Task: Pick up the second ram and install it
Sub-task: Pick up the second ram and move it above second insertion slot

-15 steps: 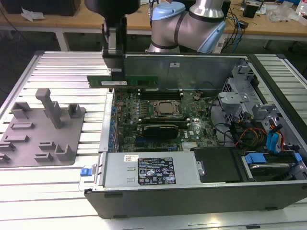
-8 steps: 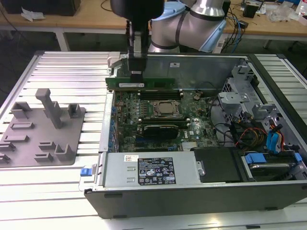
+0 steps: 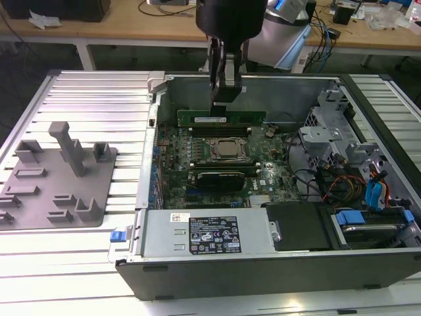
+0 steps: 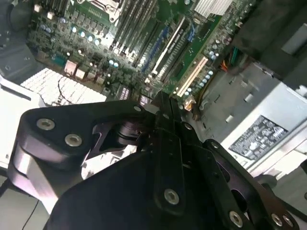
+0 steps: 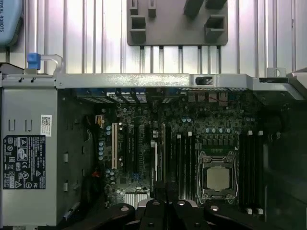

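Ram (image 3: 221, 117) upright on edge, in the air, above case (image 3: 289, 89) | fingers (image 3: 227, 92) clamped on its top edge, mid-length | judged light, stiff, thin, fragile; hold by long edges, clear of chips

Wrist housing (image 3: 230, 16): black, cylindrical, seen in exterior view. Arm link (image 3: 283, 39) behind: silver-grey, topped by blue cap (image 3: 284, 6). Gripper (image 4: 164, 103): built from matte black linkage plates, fastened by silver round-head screws (image 4: 45, 124). Fingers (image 4: 163, 117): slim, dark.
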You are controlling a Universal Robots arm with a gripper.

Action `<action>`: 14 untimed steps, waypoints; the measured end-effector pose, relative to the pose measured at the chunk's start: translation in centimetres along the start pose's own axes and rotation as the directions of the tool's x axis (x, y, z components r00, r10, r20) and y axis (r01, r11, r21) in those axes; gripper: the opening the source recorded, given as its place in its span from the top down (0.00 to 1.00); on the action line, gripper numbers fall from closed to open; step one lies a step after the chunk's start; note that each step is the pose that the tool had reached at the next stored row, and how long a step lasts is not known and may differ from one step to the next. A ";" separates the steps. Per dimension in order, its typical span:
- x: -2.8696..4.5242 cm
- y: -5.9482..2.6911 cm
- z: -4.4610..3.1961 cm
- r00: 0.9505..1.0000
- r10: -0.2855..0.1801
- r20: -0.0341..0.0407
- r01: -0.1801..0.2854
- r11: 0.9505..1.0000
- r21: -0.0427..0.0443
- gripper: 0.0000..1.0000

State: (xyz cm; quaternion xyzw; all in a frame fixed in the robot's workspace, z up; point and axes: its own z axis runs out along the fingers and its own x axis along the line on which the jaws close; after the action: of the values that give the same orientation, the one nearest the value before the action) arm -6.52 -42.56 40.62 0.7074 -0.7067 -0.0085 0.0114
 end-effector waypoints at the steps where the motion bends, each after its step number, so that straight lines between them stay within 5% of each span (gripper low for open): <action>1: -0.20 -0.05 0.18 1.000 0.000 0.000 0.000 1.000 0.000 0.91; 6: -2.04 -0.27 1.59 1.000 0.000 -0.002 0.000 1.000 0.000 0.91; 14: -3.85 -0.62 3.17 1.000 0.000 -0.003 0.000 1.000 0.000 0.91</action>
State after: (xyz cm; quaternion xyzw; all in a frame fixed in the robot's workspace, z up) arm -6.00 -38.73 37.42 0.7074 -0.7067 -0.0075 0.0127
